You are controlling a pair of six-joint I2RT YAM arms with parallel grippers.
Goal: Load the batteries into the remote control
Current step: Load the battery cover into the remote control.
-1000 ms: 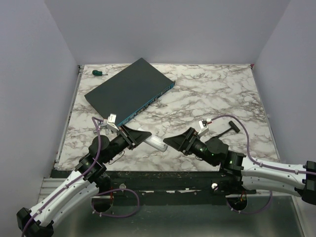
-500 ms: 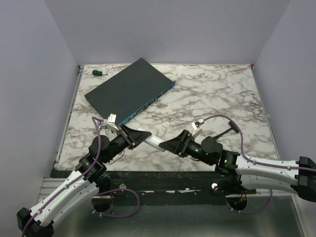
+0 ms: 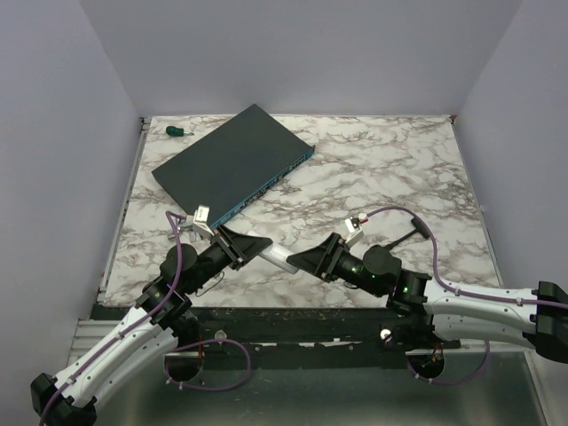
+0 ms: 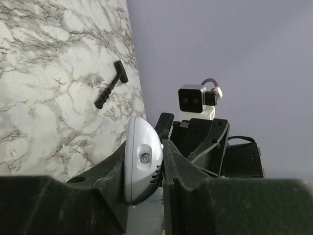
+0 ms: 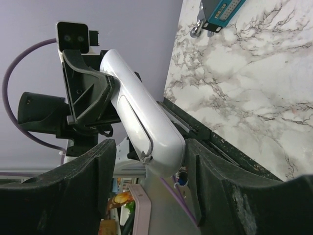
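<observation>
The remote control (image 3: 276,256) is a slim white handset held up off the table at the near edge. My left gripper (image 3: 243,246) is shut on one end of it; the left wrist view shows that rounded end (image 4: 142,164) pinched between my fingers (image 4: 188,171). My right gripper (image 3: 303,260) is open around the remote's other end. In the right wrist view the remote (image 5: 142,122) sits between the spread jaws with a gap on its left side. No batteries are in view.
A large flat dark network box (image 3: 232,164) lies at the back left; its corner shows in the right wrist view (image 5: 220,12). A black T-shaped tool (image 3: 410,232) lies on the marble right of the grippers. A green-handled screwdriver (image 3: 177,131) lies in the far left corner.
My right gripper has moved left and closed in on the remote's free end, which now sits between its open jaws. The left arm and remote have stayed still.
</observation>
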